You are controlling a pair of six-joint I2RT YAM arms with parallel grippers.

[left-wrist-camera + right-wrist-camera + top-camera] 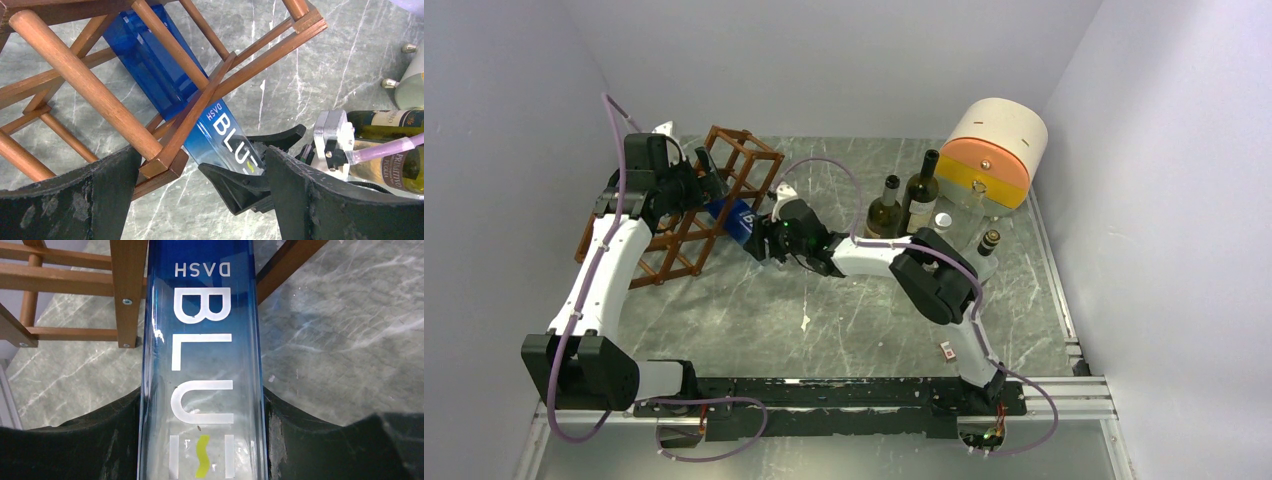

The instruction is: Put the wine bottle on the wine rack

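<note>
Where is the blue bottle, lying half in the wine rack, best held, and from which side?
Grip the clear lettered end of the blue bottle, which sticks out of the wine rack. Come from the side away from the rack, jaws across its width, as the right gripper does; bars fence in the rest.

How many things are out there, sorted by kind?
Blue glass bottle: 1
Dark green wine bottles: 2
Small dark-capped bottle: 1
Reddish-brown wooden lattice rack: 1
Cream and orange drum-shaped container: 1
Total: 6, leaving out a white cap too small to identify.
</note>
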